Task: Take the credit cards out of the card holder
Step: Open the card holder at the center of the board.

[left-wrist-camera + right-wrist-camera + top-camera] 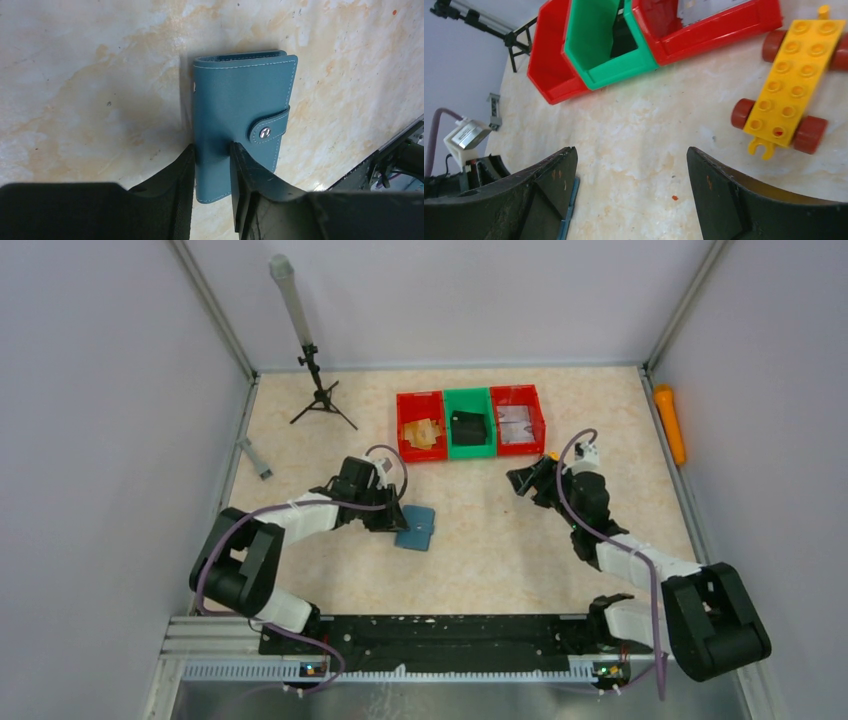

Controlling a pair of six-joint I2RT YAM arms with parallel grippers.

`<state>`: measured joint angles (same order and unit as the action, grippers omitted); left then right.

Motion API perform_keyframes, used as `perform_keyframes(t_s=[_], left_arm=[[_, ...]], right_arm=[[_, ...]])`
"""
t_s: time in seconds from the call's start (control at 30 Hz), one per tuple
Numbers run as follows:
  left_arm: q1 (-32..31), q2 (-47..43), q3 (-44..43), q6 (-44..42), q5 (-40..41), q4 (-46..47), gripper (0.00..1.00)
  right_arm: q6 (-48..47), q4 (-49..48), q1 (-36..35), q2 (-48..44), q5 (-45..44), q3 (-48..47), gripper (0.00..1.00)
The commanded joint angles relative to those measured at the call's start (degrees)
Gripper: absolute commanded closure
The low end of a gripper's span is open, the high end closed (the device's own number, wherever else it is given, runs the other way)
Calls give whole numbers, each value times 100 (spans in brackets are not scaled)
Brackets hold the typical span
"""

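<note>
Lying closed, card holder [240,115], one edge between left fingers [247,187]

beige marbled table [500,550] bears the card holder [417,529], three bins [589,40], yellow wheeled brick [796,80], tripod [320,392].

Plain pale grey walls [450,300] enclosed a beige marbled tabletop [480,550]; metal corner posts [215,310], seemingly aluminium, framed it.

The left arm [300,512] and the right arm [640,560] have white links and large black rounded joints. A purple cable [213,552] follows each arm. The fingers [167,200] are matte black wedges, and those of the right one are a little scratched.
</note>
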<state>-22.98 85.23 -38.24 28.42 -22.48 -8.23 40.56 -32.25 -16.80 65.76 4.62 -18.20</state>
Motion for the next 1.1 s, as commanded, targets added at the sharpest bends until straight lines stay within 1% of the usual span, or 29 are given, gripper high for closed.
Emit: perform_keyframes(t_s=[0.0, 0.07, 0.1, 0.17, 0.2, 0.23, 0.33, 0.4, 0.6, 0.7, 0.8, 0.87, 0.93, 1.07], left_arm=[[-13, 182, -222, -60, -127, -123, 67], [-13, 231, -223, -44, -134, -115, 68], [-9, 247, -222, -35, -198, -86, 70], [-13, 271, -235, -17, -289, -45, 76], [-13, 265, -233, 0, -311, -25, 83], [-12, 246, -222, 5, -332, 4, 86], [-5, 36, -127, 51, -351, 194, 96], [-4, -210, -17, 95, -191, 336, 100], [-4, -1137, 483, 294, 131, 936, 100], [-4, -1482, 626, 324, 355, 1033, 100], [-4, -1807, 824, 429, 461, 1278, 100], [-4, -1925, 962, 513, 437, 1479, 100], [-4, -1980, 1037, 563, 393, 1631, 100], [-5, -1984, 1087, 612, 257, 1796, 100]], right_arm=[[-28, -522, -339, 197, 235, -331, 18], [-91, -539, -525, 290, 188, -394, 19], [-125, -525, -603, 337, 176, -428, 19], [-179, -532, -744, 435, 169, -496, 19], [-201, -541, -818, 475, 156, -527, 20], [-214, -545, -881, 526, 156, -552, 20], [-284, -553, -1107, 683, 174, -669, 20], [-388, -472, -1294, 812, 106, -791, 21], [-754, -162, -1976, 1118, -215, -1185, 20], [-967, -38, -2346, 1263, -422, -1371, 19], [-1221, 61, -2765, 1451, -809, -1608, 18], [-1416, 149, -3035, 1622, -1024, -1793, 18], [-1533, 256, -3237, 1833, -1131, -1990, 21], [-1579, 251, -3461, 2248, -1130, -2204, 21]])
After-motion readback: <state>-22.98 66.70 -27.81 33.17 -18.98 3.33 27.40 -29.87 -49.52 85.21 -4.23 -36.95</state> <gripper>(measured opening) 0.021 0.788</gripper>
